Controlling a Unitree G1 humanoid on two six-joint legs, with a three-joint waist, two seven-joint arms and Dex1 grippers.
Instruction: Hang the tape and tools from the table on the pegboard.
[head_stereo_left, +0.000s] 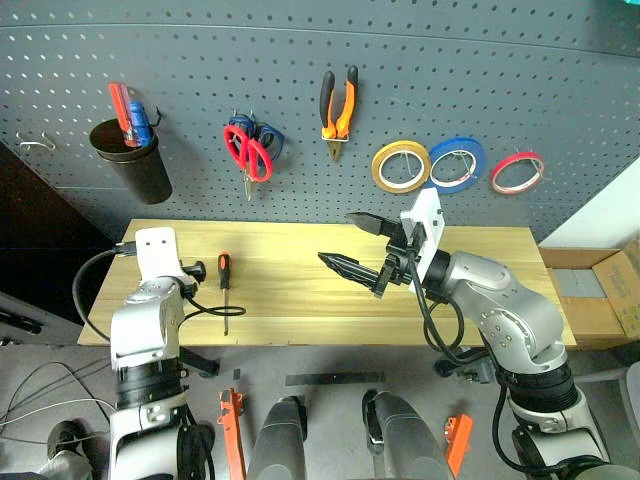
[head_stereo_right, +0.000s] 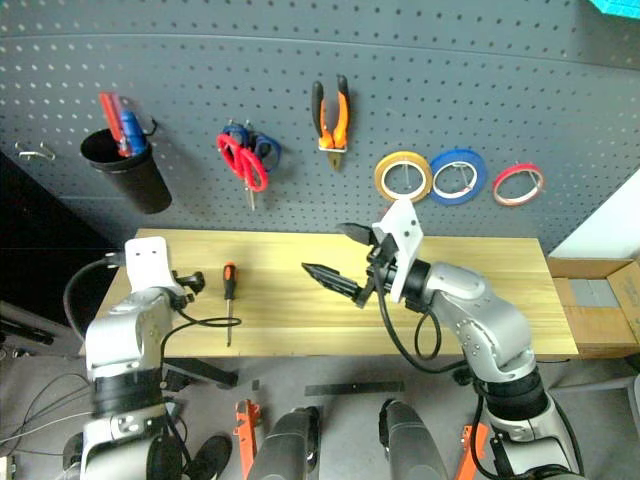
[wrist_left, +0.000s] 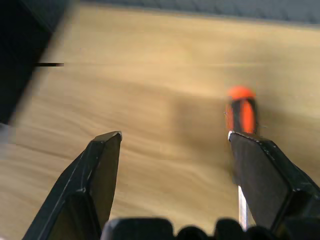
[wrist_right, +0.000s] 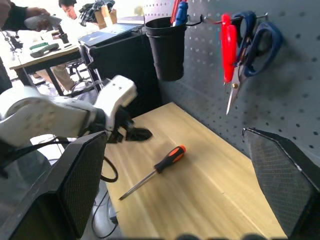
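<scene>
1. The pegboard fills the back of my head view. From nine o'clock round to three it carries a black cup with red and blue screwdrivers, the red scissors over a blue pair, the pliers, then yellow, blue and red tape rings. I judge most of the job done.
2. The table lies below it, bare apart from one tool.
3. My right gripper hangs over the table's middle, jaws wide and empty, pointing toward nine o'clock.
4. My left gripper sits at the table's nine o'clock end. Its jaws stand wide with nothing between them, and in the wrist view one finger is just beside the handle.
5. The screwdriver lies flat on the table, orange-and-black handle toward twelve, shaft toward six, just at three o'clock of my left gripper. It is the last piece to hang.
6. Risks, as I judge them:
   - The handle is off to one side of the jaws rather than between them. Closing here would likely pinch air or nudge it.
   - A round handle can roll away if one finger touches first.
   - The slim shaft could slip in a loose grip on the way up.
   - The black cable looped near the shaft could snag it.
</scene>
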